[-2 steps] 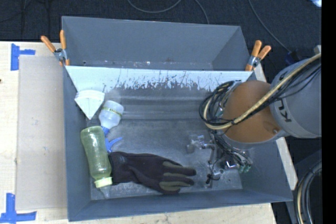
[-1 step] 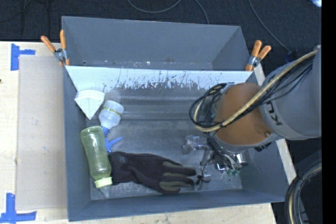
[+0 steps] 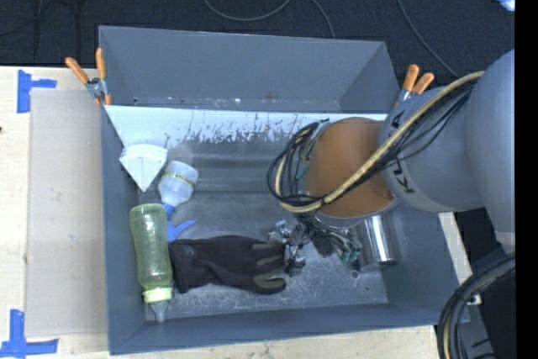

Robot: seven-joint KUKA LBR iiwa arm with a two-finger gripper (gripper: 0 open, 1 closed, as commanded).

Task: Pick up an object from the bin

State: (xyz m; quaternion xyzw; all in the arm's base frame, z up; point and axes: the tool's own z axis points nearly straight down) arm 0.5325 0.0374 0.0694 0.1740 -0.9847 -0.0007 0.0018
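Note:
My gripper (image 3: 293,247) is low over the front middle of the bin, under the arm's orange cover. It sits right at the finger end of a black glove (image 3: 217,263) that lies flat along the bin's front. Whether it touches the glove is unclear. A shiny metal cup (image 3: 378,238) lies on its side just right of the gripper, partly hidden by the arm.
At the front left a clear greenish bottle (image 3: 151,253) lies lengthwise, close to the bin's left wall. Behind it are a white paper cone (image 3: 145,164), a small white and blue bottle (image 3: 176,184) and a blue piece (image 3: 181,228). The arm covers the bin's right side.

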